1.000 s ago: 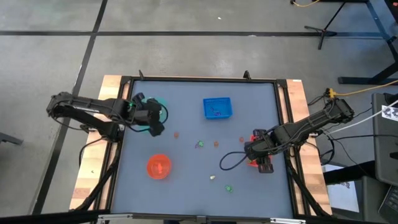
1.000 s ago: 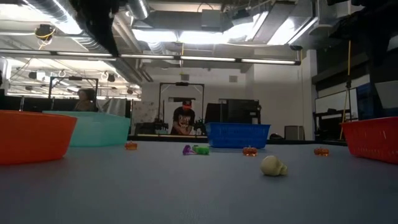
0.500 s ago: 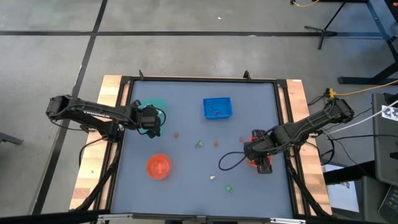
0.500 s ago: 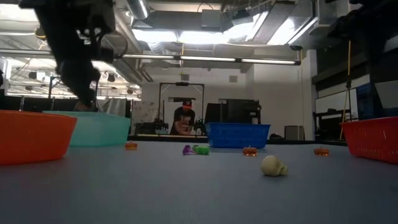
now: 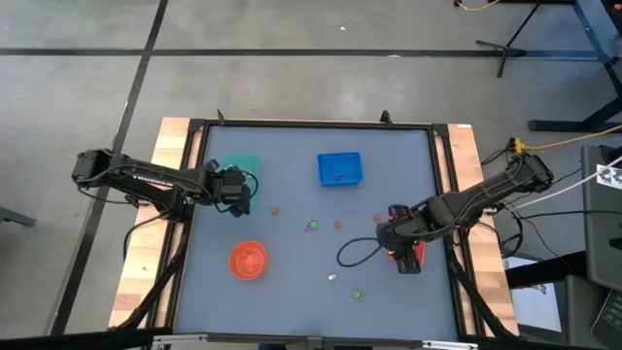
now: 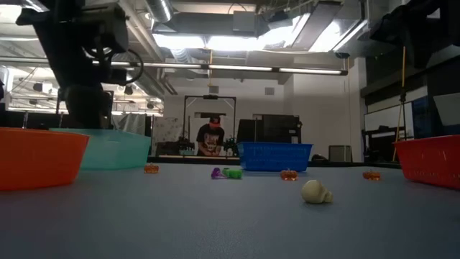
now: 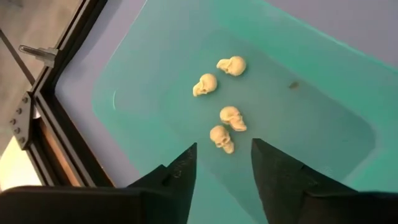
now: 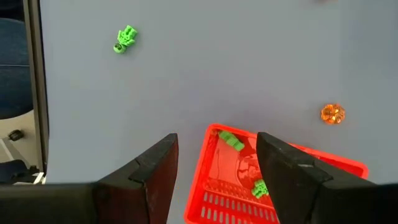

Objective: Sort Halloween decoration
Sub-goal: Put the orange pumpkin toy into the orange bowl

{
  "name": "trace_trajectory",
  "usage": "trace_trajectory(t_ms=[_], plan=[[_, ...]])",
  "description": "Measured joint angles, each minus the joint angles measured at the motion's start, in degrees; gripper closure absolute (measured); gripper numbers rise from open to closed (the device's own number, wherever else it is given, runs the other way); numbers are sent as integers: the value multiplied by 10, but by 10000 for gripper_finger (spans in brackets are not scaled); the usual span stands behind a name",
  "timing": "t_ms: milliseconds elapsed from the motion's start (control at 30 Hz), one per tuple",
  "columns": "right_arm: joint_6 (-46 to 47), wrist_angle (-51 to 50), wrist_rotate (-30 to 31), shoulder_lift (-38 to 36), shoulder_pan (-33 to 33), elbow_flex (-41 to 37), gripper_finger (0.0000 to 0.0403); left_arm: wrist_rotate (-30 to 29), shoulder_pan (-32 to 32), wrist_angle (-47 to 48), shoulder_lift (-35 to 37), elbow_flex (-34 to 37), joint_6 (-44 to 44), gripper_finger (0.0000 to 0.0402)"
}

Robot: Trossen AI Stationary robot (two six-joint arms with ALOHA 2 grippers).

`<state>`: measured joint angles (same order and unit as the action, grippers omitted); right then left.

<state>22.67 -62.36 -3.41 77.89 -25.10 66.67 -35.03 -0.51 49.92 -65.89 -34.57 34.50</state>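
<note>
Roughly midway, I'd judge: teal tray point(image 7: 155, 68) holds four cream skulls point(image 7: 222, 137), red tray point(image 8: 249, 180) holds at least two green trinkets point(image 8: 231, 140), blue tray point(image 5: 339, 168) shows something purple from above, orange bowl point(image 5: 247, 260) contents unclear. Left on the mat in the high view: an orange piece point(image 5: 275, 209) just right of the left arm, a purple-green pair point(image 5: 312, 226) and an orange one point(image 5: 338, 225) near centre, another orange point(image 5: 377, 217) by the right arm, a cream piece point(image 5: 332, 277) and a green one point(image 5: 357, 293) toward 6 o'clock. Left gripper point(image 7: 224, 165) hangs over the teal tray at about 9 o'clock on the table, fingers spread, nothing between them. Right gripper point(image 8: 217, 162) sits over the red tray at about 3 o'clock, fingers wide apart, empty. View differences: left wrist view is the only one that resolves the skulls inside the teal tray; the high view has that tray partly covered by the arm. Right wrist view shows the greens inside the red tray plus a loose green figure point(image 8: 123, 38) and an orange one point(image 8: 332, 113) on the mat. Low view gives shape on the cream piece point(image 6: 315, 191) and shows a person point(image 6: 211, 137) in the room behind, neither visible from above
</note>
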Motion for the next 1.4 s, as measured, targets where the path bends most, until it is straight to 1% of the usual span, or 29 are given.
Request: trace_trajectory(t_ms=[167,300,533,733,800,1000,1100,1400], plan=[[-5,0,34,0,0,0,187,0,0,-13,0,0,1,230],[-24,0,66,0,0,0,187,0,0,-17,0,0,15,213],[-83,41,118,0,0,0,187,1,0,-18,0,0,16,209],[-146,96,175,0,0,0,187,1,0,-42,0,0,14,209],[-169,109,185,0,0,0,187,1,0,-47,0,0,14,209],[-218,140,189,0,2,0,187,2,0,-47,0,0,14,209],[-232,156,184,0,17,0,187,2,0,-47,0,0,14,209],[-232,166,178,0,111,0,187,2,0,-46,0,0,14,209]])
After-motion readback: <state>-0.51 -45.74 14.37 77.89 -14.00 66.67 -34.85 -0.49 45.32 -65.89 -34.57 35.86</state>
